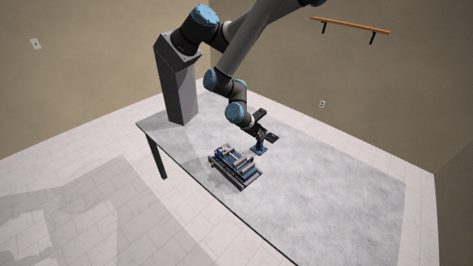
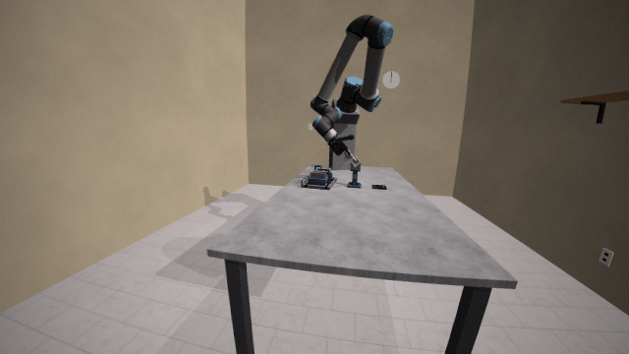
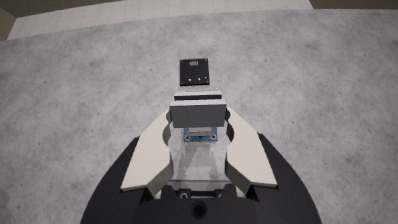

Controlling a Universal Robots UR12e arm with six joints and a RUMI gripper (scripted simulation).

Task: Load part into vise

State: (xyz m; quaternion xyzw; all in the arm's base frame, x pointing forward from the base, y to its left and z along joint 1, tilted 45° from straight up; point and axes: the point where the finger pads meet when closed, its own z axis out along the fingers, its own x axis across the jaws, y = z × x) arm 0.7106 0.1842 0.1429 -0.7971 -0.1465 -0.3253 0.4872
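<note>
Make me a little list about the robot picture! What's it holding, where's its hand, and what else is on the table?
holding: the grey part, pinched between the gripper fingers
hand position: over the V-block, on its blue foot
infeed plate: dark, nothing on it, beyond the V-block
vise: blue, jaws apart, no part inside
table: grey
slot side: cannot tell

so the grey mottled table (image 1: 325, 207) has the vise (image 1: 236, 167), the blue-footed V-block stand (image 1: 259, 149), a dark infeed plate (image 2: 378, 187) and the arm's pedestal (image 1: 177, 89) sitting on it
</note>
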